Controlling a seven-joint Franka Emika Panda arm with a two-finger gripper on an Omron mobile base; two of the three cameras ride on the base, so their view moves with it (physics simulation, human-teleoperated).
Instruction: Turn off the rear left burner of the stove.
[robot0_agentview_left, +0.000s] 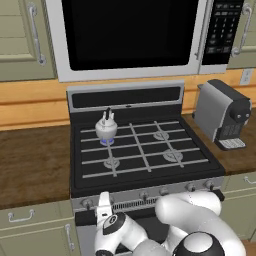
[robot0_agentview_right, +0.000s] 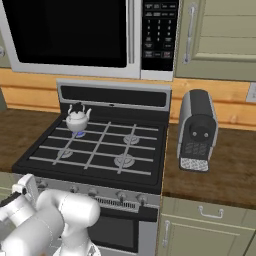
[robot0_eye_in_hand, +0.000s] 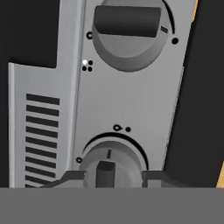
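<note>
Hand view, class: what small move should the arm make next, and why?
Probably twist the knob toward off. The tool has a finger on either side of its raised bar, open and clear of it, while the rear left burner under the kettle shows a blue flame.

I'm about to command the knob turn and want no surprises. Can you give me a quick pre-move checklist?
1. Hand centred on the nearer knob: ok, the knob sits midway between the tips.
2. Fingertips against the knob's sides: not ok, both stand clear of its bar.
3. This knob drives the rear left burner: cannot tell, its marking is unreadable.
4. Flame out: not ok, a blue glow shows under the white kettle.
5. Neighbouring knob free of the hand: ok.
</note>
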